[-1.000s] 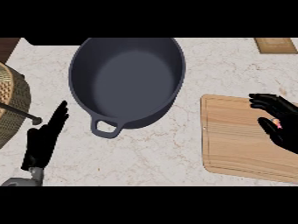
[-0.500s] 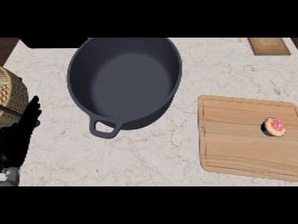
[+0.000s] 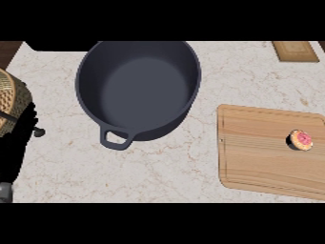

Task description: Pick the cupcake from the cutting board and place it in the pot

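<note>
At frame right, the cupcake (image 3: 300, 140) sits untouched on the cutting board (image 3: 263, 157); left robot hand (image 3: 10, 152) rests spread. Approach from above, clearing the pot (image 3: 138, 88) rim.

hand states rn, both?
Left hand: open, fingers straight, holding nothing, at the view's left edge.
Right hand: not in view.
</note>
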Motion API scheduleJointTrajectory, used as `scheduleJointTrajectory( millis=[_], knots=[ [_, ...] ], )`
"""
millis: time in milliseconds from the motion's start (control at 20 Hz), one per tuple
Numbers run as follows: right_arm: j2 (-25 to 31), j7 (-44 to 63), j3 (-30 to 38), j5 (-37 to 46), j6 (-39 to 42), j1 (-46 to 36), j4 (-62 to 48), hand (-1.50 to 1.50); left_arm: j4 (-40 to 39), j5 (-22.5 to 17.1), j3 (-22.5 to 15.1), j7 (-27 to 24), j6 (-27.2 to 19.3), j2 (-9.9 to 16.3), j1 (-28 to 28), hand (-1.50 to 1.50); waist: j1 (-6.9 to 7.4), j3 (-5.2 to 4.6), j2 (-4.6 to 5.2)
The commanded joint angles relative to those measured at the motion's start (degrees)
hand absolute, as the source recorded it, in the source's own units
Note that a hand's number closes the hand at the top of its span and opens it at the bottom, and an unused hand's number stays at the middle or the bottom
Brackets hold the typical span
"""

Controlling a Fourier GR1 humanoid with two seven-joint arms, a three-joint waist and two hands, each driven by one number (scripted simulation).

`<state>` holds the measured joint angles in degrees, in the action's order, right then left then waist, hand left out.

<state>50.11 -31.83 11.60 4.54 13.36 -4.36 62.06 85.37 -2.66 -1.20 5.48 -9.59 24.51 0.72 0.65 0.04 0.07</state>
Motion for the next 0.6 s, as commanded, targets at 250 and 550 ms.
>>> scheduleJointTrajectory(
  millis=[250, 550],
  knots=[
    [7.52, 15.72, -10.54, 8.16, 12.30, -8.51, 5.46, -1.50, 0.98, 1.57, -0.99, 0.76, -0.38, -1.76, 0.04, 0.00, 0.59, -0.15, 0.03],
    [6.89, 27.62, -19.52, 13.08, 22.28, -14.26, 8.63, -1.50, -0.17, 1.48, -0.48, 0.41, 1.04, -1.36, -0.11, 0.00, 0.79, -0.16, 0.11]
  ],
)
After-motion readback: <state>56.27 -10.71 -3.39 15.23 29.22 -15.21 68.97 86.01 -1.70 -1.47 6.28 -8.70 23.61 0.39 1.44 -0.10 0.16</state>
